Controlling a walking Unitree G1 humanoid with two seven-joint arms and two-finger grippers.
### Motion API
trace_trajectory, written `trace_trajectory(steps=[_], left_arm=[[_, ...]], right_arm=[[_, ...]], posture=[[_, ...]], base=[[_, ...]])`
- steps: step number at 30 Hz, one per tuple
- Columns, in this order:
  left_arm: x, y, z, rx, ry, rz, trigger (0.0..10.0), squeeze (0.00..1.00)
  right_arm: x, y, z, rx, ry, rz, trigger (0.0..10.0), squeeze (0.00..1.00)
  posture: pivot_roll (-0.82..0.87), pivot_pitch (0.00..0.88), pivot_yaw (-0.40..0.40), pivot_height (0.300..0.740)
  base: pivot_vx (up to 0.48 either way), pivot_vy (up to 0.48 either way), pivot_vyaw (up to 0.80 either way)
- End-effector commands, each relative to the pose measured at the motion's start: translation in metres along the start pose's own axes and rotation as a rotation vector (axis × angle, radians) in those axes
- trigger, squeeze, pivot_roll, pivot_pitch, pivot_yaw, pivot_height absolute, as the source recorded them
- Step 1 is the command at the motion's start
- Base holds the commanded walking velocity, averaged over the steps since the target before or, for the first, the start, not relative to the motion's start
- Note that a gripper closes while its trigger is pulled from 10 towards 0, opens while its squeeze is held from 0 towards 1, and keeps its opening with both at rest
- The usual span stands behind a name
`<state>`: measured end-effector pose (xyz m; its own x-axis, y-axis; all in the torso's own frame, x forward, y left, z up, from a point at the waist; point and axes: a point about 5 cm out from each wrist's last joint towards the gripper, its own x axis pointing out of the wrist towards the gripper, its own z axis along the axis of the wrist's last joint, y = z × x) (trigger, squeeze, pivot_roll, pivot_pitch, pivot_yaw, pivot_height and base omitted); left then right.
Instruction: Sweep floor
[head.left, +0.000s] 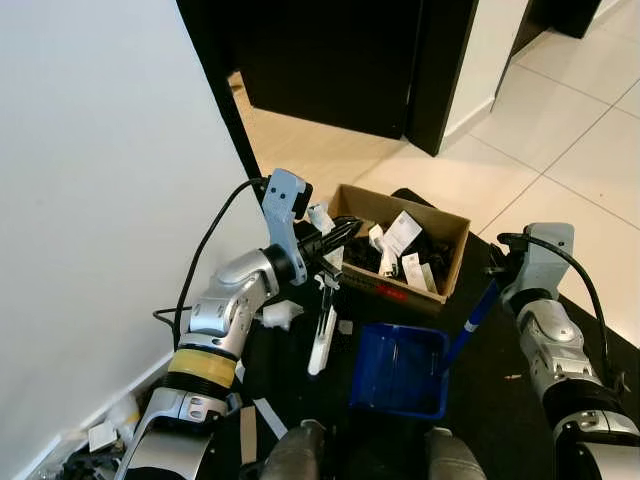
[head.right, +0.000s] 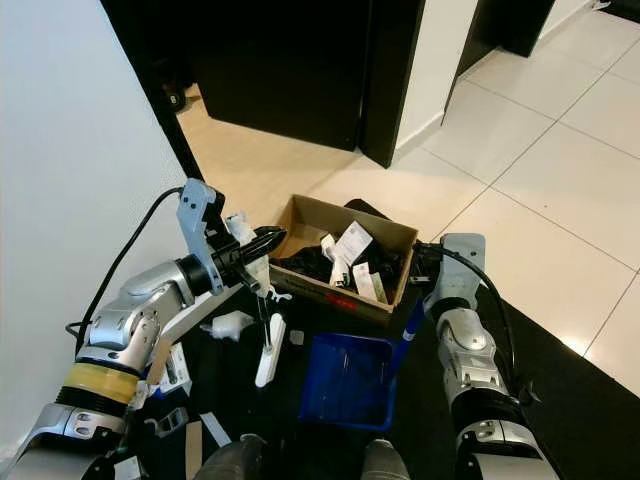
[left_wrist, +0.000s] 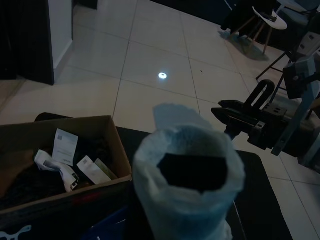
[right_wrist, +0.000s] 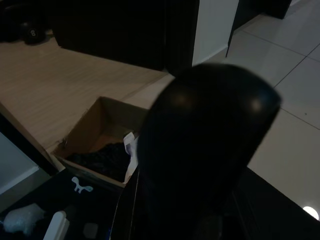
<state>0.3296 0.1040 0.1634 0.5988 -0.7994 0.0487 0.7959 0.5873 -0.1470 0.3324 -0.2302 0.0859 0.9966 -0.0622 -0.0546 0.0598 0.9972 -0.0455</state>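
Starting at the wall side, scraps of paper litter (head.left: 100, 436) lie along the skirting on the dark mat (head.left: 500, 420). The left gripper (head.left: 335, 238) is raised near the cardboard box (head.left: 452, 262), its black fingers pinched on the top of a white hand brush (head.left: 322, 335) that hangs down with its head on the mat. Just right of the brush sits the blue dustpan (head.left: 398, 370), its open side seemingly toward the brush; the box already holds crumpled paper and dark rubbish. The dustpan's blue handle (head.left: 480, 310) rises toward the right gripper (head.right: 428, 262); whether those fingers are clamped on it I cannot tell, since the wrist view there is blocked by a dark rounded shape. To sweep well, I judge the brush should be drawn in short strokes toward the pan's lip while the right arm keeps that lip pressed flat, so debris does not slide beneath.
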Motion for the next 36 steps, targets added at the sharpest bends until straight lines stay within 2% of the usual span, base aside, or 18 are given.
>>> trace_trajectory(steps=[1, 22, 36], left_arm=[[-0.0049, 0.0011, 0.0020, 0.013, -0.005, 0.010, 10.0, 0.00], [-0.0046, 0.0005, 0.0014, 0.012, -0.004, 0.015, 10.0, 0.00], [-0.0042, -0.0027, 0.0024, -0.004, -0.022, 0.017, 10.0, 0.00]], right_arm=[[-0.0018, 0.0001, -0.0032, 0.003, 0.002, -0.002, 10.0, 0.00], [-0.0018, -0.0001, -0.0029, 0.001, 0.000, 0.002, 10.0, 0.00], [-0.0004, 0.0020, -0.0020, 0.000, 0.000, 0.012, 10.0, 0.00]], posture=[[0.09, 0.208, 0.080, 0.740], [0.09, 0.212, 0.078, 0.740], [0.10, 0.203, 0.072, 0.740]], base=[[0.334, 0.000, 0.00], [0.380, 0.000, 0.00], [0.000, 0.000, 0.00]])
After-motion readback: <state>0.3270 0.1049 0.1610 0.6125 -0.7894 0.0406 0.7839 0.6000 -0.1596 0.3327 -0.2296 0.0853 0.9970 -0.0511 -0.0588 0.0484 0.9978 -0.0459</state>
